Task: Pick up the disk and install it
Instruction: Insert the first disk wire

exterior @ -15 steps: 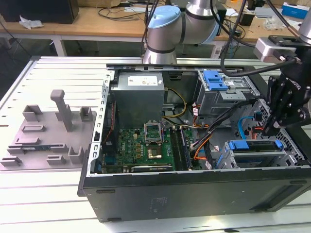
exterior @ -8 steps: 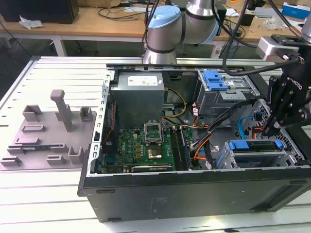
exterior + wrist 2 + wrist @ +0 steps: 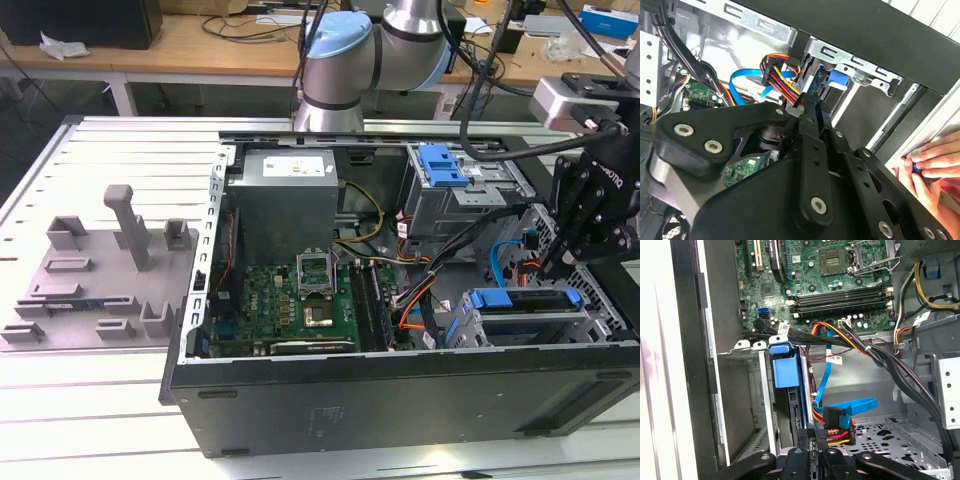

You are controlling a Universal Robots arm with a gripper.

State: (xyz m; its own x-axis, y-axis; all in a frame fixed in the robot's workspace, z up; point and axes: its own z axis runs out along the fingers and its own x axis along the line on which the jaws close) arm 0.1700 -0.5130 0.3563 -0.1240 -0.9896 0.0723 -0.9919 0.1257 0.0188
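Against the near wall of the computer case (image 3: 400,400), at the end toward the exterior view's right, the disk (image 3: 525,298) lay inside the lower bay, its blue carrier frame level with the bay's rim. Just above it hung the end effector (image 3: 553,262), drawn narrow and close beside the carrier's edge. Whether it pinched that edge or merely rested by it could not be told. Judged from this, the pick-up was done and the disk was already in its slot. Little of the task seemed left beyond full seating, which the pictures could not confirm. Farther into the case sat the motherboard (image 3: 290,300). At the case's far wall stood the power supply (image 3: 285,195) and the upper drive cage (image 3: 450,185) with its blue latch. Beyond the case rose the arm (image 3: 340,60).

The first wrist view looked along the end effector (image 3: 812,437) into the bay and showed the disk (image 3: 786,365) edge-on. A blue data cable (image 3: 850,406) and a power plug (image 3: 837,427) sat just beside it, which the exterior view also showed beside the end effector. The second wrist view added a person's hand (image 3: 932,161) just outside the case's wall. The exterior view gave the whole case on the desk (image 3: 100,410), which the wrist views cut off.
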